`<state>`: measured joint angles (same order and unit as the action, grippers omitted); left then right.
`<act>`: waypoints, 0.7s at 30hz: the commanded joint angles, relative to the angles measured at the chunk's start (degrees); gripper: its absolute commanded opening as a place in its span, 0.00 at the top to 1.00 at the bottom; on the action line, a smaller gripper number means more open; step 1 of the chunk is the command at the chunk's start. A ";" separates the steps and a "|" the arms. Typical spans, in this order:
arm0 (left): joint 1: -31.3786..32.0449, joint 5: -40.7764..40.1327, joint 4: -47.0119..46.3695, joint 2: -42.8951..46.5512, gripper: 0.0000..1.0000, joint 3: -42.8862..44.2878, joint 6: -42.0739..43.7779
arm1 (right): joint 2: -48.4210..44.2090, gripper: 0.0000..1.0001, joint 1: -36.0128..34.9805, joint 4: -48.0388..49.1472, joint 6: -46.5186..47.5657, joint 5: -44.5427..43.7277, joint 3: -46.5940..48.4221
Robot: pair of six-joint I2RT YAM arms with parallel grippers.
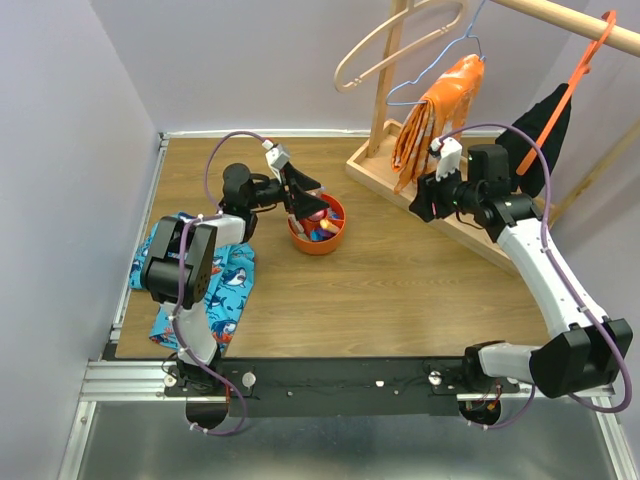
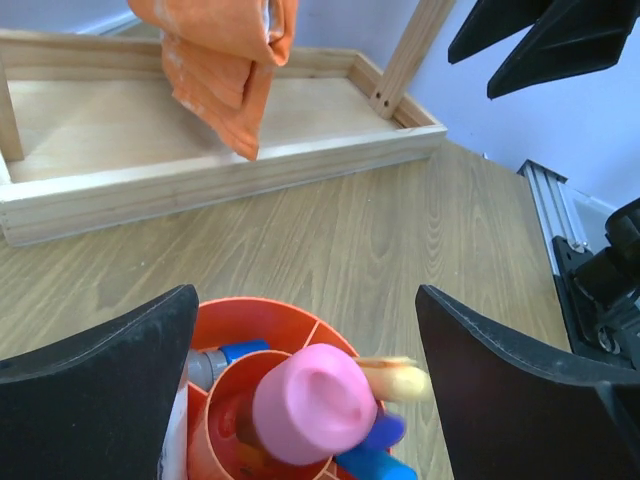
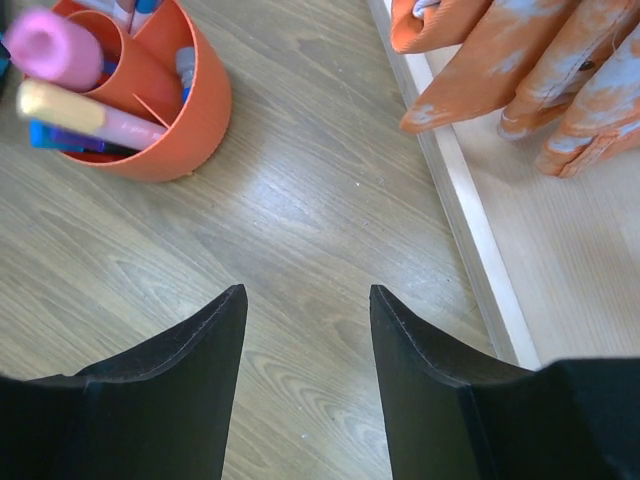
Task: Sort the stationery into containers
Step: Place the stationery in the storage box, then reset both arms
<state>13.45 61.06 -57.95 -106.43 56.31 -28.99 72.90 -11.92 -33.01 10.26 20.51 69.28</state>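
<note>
Table [image 1: 400,290] of wood grain, under both arms. Rack base [image 1: 372,163] at far right. Red-orange bowl [image 1: 318,245] left of centre, loaded with markers. Left gripper [image 2: 305,300] directly above bowl, spread wide, empty. Right gripper [image 3: 305,295] well apart near rack base, parted, empty. Pink-capped marker [image 2: 312,402] upright in central cup.

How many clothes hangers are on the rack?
3. A bare beige hanger at the left, a blue wire hanger carrying the orange cloth, and an orange hanger holding the black cloth at the right. More may hang out of frame.
</note>
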 commanded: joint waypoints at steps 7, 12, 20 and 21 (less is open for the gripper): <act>-1.58 1.61 2.30 9.82 0.01 1.42 1.39 | -4.08 0.36 0.23 -1.87 2.48 3.21 -1.34; -2.21 -9.40 47.07 20.63 0.01 8.70 30.56 | -6.10 0.14 0.23 -5.65 2.22 3.39 -5.89; -2.03 -32.13 77.37 33.29 0.01 7.59 36.91 | -9.00 0.00 0.15 -7.06 -10.09 -17.25 -13.20; -2.11 -32.92 79.29 34.44 0.01 5.67 36.47 | -9.36 0.00 0.23 -7.41 -11.65 -18.04 -12.94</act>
<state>11.38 41.10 -0.03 -75.72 66.52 2.09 66.04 -11.92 -37.76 4.40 12.82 58.15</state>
